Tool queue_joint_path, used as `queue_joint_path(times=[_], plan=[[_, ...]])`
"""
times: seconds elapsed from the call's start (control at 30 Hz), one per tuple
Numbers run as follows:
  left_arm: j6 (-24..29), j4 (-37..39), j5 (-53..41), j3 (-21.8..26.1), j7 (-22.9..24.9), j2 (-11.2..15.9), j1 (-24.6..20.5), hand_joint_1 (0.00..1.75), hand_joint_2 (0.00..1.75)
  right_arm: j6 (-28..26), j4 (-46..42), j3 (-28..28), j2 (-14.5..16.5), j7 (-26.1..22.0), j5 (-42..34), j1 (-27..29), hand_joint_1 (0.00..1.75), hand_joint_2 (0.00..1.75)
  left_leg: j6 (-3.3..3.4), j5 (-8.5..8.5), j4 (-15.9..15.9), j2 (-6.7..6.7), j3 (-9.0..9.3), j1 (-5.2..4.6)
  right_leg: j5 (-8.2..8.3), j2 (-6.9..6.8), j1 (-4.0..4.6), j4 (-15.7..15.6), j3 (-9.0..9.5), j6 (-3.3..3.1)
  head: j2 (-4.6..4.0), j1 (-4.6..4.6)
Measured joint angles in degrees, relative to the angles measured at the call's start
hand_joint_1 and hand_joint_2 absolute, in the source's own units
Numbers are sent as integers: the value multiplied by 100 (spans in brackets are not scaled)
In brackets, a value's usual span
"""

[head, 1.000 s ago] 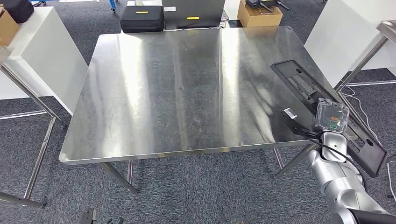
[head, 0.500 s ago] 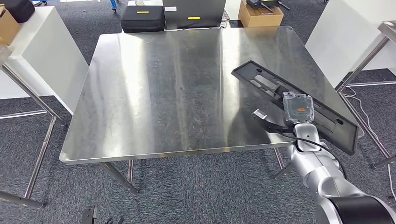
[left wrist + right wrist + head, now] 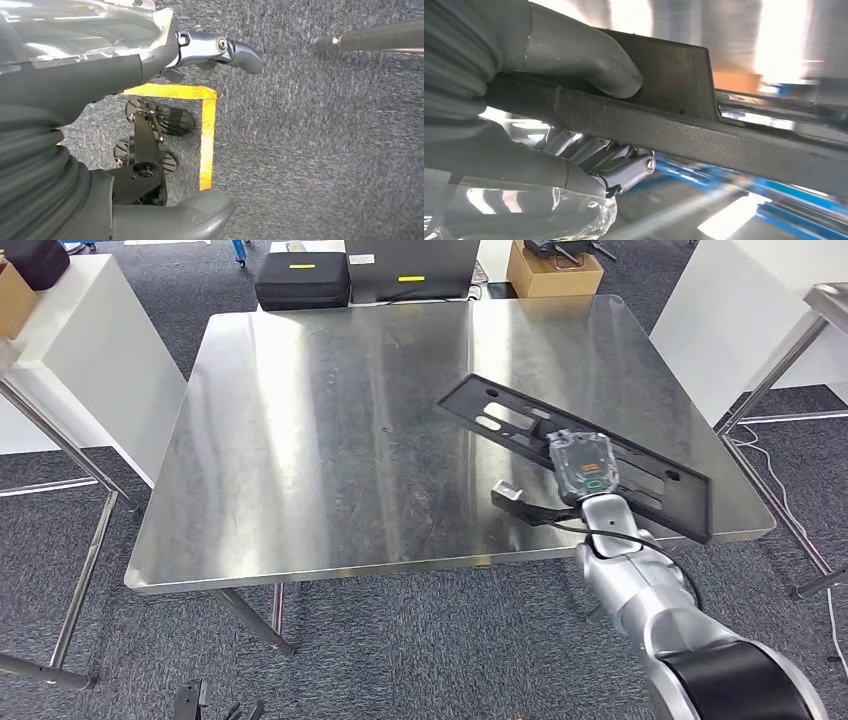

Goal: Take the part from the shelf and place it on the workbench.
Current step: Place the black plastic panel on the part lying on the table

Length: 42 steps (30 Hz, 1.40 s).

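Note:
The part is a long flat black panel with slots, held over the right side of the steel workbench. My right hand grips it near its middle. In the right wrist view the thumb presses on one face of the part and the fingers curl under it. I cannot tell whether the part touches the workbench surface. My left hand hangs over grey carpet with its fingers apart and nothing in it.
A white cabinet stands at the left and a white panel at the right. Behind the workbench lie a black case and a cardboard box. Yellow floor tape marks the carpet.
My right hand has carried the part leftward, from past the workbench's right edge to over its right half. The part has also turned a little.

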Motion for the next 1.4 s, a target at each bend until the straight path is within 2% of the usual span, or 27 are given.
queue_joint_path(times=[0.17, 0.3, 0.7, 0.83, 1.4], plan=[[28, 1, 3, 1, -10, -50, -23, 0, 175, 0, 0, 578, 499, -104, 3, -84, 175, 175, -1, 1, 0, -9, -2, 19, -1, -4, 4, 1, -4, -1, 0, 0], [35, 2, 4, 1, -15, -79, -22, 0, 175, 2, 0, 809, 720, -135, -2, -151, 175, 175, -2, 1, -1, -15, -4, 20, -2, -8, 10, 1, -4, -2, 0, 1], [7, 4, -49, 1, -15, -87, -20, 0, 175, 7, -2, 931, 800, -101, -4, -168, 175, 175, -1, 1, 0, -18, -5, 11, -1, -7, 10, 0, -1, -1, 0, 2], [7, 4, -67, 1, -15, -87, -20, 0, 175, 7, -2, 931, 799, -78, -4, -164, 0, 0, -1, 1, 0, -18, -5, 12, -1, -7, 9, 0, -3, -1, 0, 2], [108, 8, -88, 2, 86, -87, -14, 0, 175, 29, -35, 933, 792, -70, -4, -118, 0, 0, -2, 1, 0, -16, -4, 17, -1, -7, 9, 0, -5, -2, 0, 2]])
